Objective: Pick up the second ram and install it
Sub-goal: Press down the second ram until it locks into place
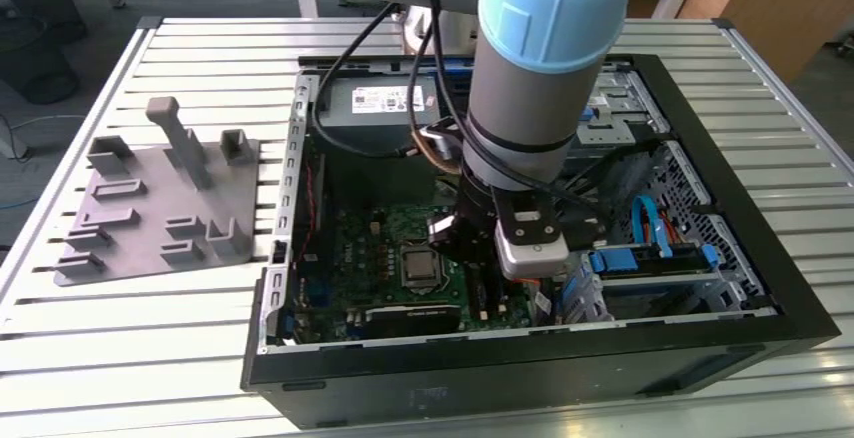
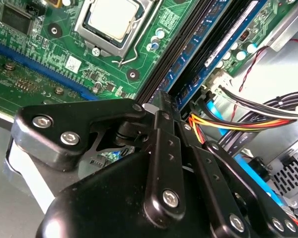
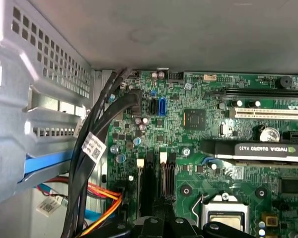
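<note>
Slatted metal table [image 1: 160, 308] bears the open case [image 1: 534, 358]; matte black fingers [image 2: 161, 106] (apparently together) meet the slim blue-green ram [image 2: 208, 42].

End effector [image 2: 161, 106] fingertips hidden among slots — grip unclear.

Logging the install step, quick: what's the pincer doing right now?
Pincer: closed, tips at the blue RAM stick by the motherboard slots; whether it actually grips the stick cannot be told.

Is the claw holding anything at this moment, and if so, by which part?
It cannot be told. In the second wrist view the claw is down at the memory slots of the motherboard, its tips close together, but no stick shows between them.
</note>
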Action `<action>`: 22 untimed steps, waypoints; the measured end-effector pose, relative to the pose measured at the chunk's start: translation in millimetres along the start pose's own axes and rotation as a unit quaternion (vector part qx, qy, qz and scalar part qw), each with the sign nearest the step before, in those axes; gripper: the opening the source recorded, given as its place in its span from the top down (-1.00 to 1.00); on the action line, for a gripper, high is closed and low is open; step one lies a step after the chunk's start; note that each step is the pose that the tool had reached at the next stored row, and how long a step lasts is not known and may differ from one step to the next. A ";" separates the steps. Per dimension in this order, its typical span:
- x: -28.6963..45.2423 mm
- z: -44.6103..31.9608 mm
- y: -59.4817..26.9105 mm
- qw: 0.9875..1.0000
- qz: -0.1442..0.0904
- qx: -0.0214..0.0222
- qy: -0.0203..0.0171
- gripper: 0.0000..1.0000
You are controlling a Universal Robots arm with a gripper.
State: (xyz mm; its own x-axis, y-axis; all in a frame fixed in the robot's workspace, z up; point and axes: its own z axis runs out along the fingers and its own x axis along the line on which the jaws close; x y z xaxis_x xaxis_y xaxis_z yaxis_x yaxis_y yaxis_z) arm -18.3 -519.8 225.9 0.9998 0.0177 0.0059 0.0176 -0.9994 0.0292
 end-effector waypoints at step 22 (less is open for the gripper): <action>-0.2 5.8 9.7 1.000 0.000 -0.004 0.000 0.80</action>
State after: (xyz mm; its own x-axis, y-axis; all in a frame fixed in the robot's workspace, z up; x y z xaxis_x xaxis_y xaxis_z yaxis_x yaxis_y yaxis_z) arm -18.3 -529.7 220.4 0.9998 0.0178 0.0057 0.0176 -0.9992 0.0373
